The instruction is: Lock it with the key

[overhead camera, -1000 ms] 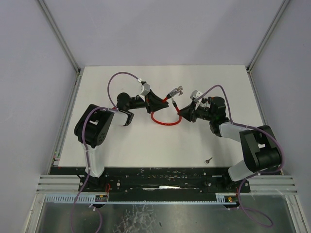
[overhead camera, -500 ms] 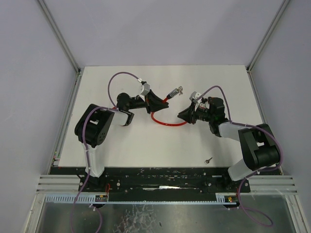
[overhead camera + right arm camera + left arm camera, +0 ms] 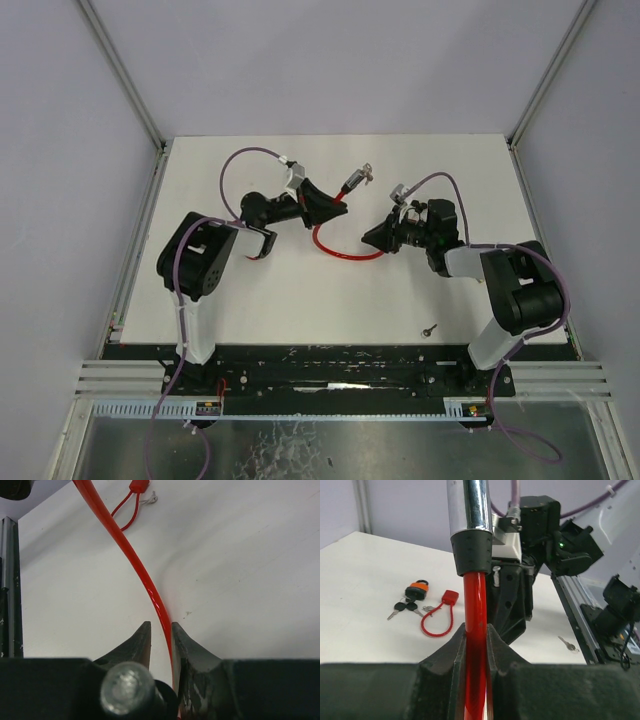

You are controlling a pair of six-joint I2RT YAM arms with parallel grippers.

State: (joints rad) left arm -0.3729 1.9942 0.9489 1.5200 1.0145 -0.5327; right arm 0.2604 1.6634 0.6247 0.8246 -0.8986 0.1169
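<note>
Left fingers are nearly closed, pinching the red cable just under the black collar of the lock, whose chrome barrel stands up from the left gripper. Right fingers stand a little apart with the cable running between them; it lies against one finger and a sliver of table shows beside the other, so the right gripper surrounds the cable loosely rather than clamping it. From above, the left gripper sits left of table centre and the right gripper is at its 4 o'clock, close by, tips facing each other. The lock pokes out toward 1 o'clock from the left gripper, and the cable sags in a loop toward 6 o'clock between the two grippers. A single key lies on the table at 5 o'clock, well apart from both grippers, near the right arm's base. The left wrist view also shows an orange padlock with keys and a small red loop lock just beside it.
</note>
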